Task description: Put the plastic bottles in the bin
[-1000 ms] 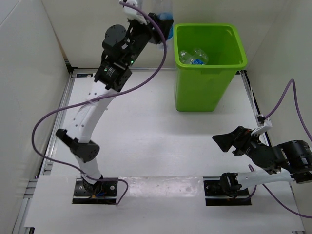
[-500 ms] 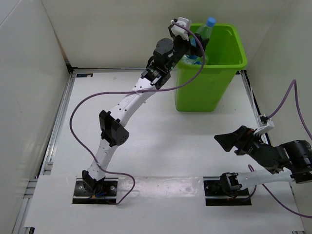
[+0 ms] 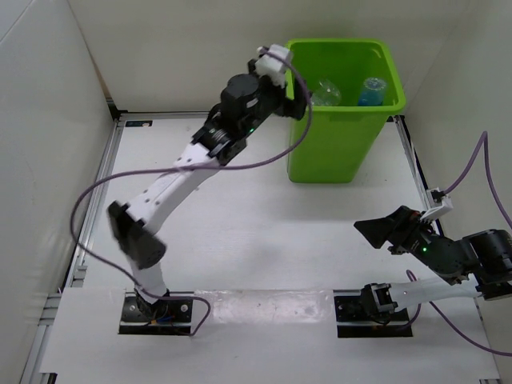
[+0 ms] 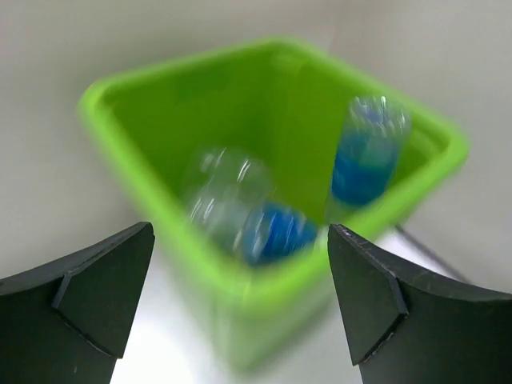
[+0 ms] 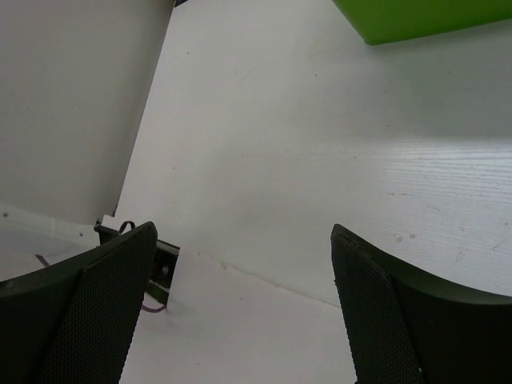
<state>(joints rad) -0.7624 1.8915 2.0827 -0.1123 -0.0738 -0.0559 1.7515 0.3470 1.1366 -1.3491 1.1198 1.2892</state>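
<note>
The left end effector (image 4: 240,230) hangs wide and empty beside the left rim of the bin (image 3: 344,109), which stands at the far edge of the bench towards the far right corner. Inside, a blue-labelled bottle (image 3: 370,90) leans on the right wall, its long axis near vertical, with what looks like its clear, wide base on top. The other bottles (image 3: 324,92) lie in a heap at the bottom, too blurred from the wrist to count or give a heading. To my eye the drop is made, and the clean way out is to lift up and away with the fingers spread, clear of the rim and with the cable loose of it. The right end effector (image 5: 242,230), also wide and empty, sits by the near right corner.
</note>
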